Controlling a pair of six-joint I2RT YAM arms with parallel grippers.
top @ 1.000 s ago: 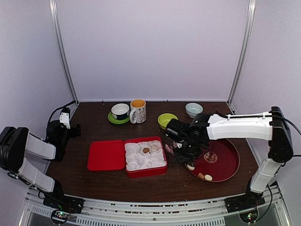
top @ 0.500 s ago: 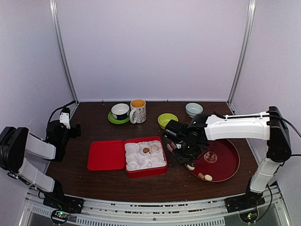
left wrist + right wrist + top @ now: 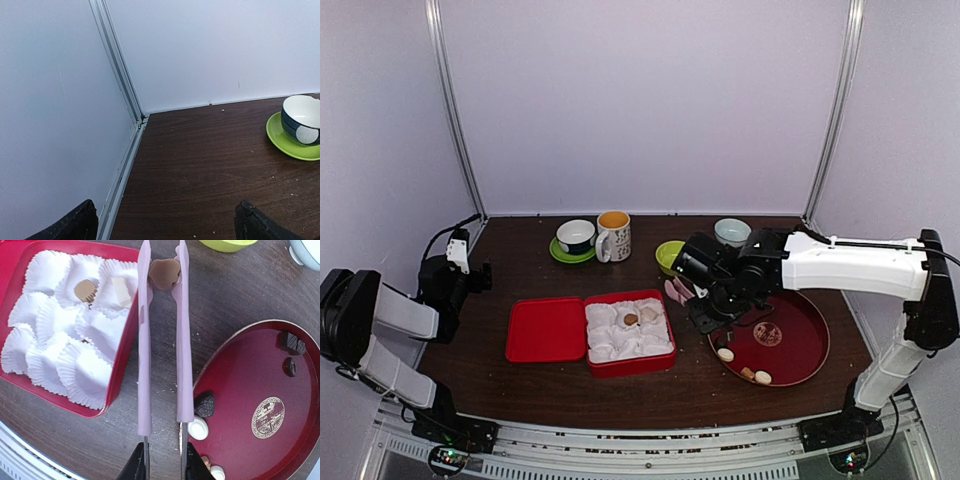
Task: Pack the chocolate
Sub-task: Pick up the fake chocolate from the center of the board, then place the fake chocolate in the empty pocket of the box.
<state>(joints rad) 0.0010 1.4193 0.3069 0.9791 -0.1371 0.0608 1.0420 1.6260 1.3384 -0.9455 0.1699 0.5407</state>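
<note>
**Right wrist view: tongs hold one sweet beside the box**

R jaws are clamped on the handles of pink tongs (image 3: 145,365). The tong tips pinch one tan-brown chocolate (image 3: 165,272) over bare counter (image 3: 240,290), just beside the red box (image 3: 117,360) wall and not yet over a paper cup (image 3: 75,370).

The piece looks tiny, light, hard & smooth, prob. brittle. Its rounded sides could squirt out under a harder squeeze, so a gentle pinch across the widest part seems best.

Two sweets (image 3: 85,290) sit in the box's cups; more lie on the red tray (image 3: 245,370).

The counter is dark wood-grain w/ crumbs. Box & tray lie near each other, w/ little room btwn.

L jaws stand wide w/ nothing btwn them, over the counter by a white wall (image 3: 200,50), near a green saucer (image 3: 292,142).
</note>
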